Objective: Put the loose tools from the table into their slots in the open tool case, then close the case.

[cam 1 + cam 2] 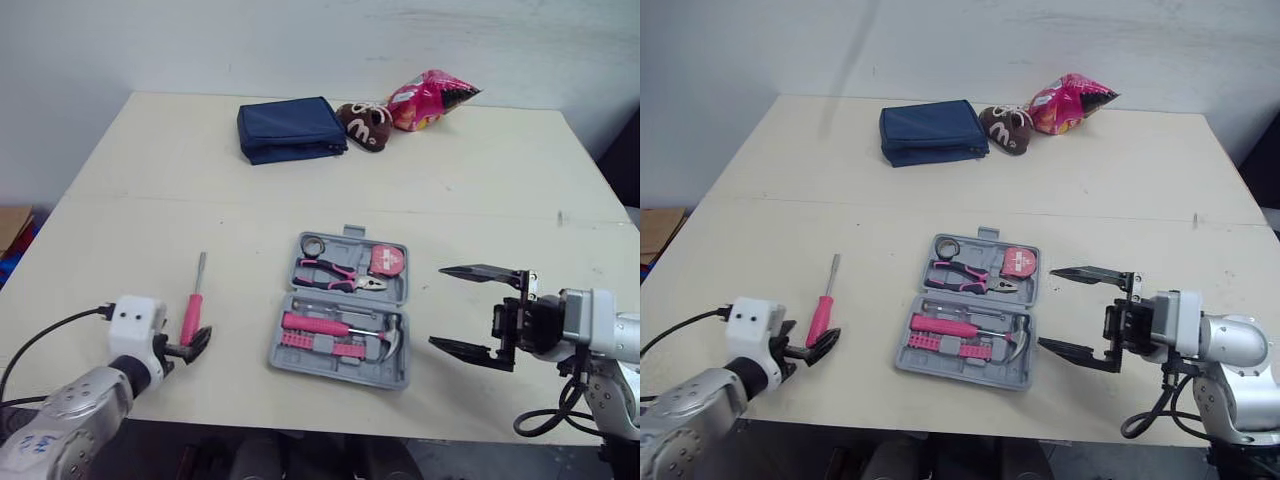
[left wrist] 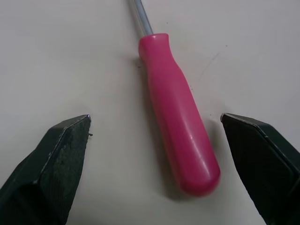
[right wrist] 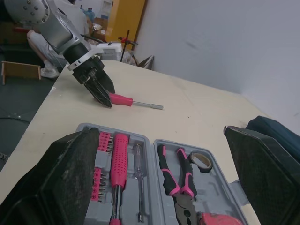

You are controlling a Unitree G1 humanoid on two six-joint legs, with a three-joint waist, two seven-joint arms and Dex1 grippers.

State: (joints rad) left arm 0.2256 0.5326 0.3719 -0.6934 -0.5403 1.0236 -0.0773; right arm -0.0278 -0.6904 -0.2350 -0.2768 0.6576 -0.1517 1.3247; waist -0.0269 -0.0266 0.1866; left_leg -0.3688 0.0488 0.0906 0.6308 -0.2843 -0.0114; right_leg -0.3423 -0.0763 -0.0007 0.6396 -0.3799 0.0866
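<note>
Closing on the one loose tool is the step in hand: the left gripper [image 1: 193, 345] sits at the butt end of the pink screwdriver [image 1: 192, 315], its fingers spread to either side of the handle and not yet touching it. The screwdriver lies flat between the table's [image 1: 480, 180] left edge and the open tool case [image 1: 340, 368], which sits near the middle of the front edge. The next move likely calls for pinching the handle, lifting, and carrying it to a free slot. The right gripper [image 1: 436, 306] hovers spread wide, just beside the case's right side. By count there are one loose screwdriver, one case and two grippers, and in the case one hammer [image 1: 330, 326] and one pair of pliers [image 1: 335, 272].
</note>
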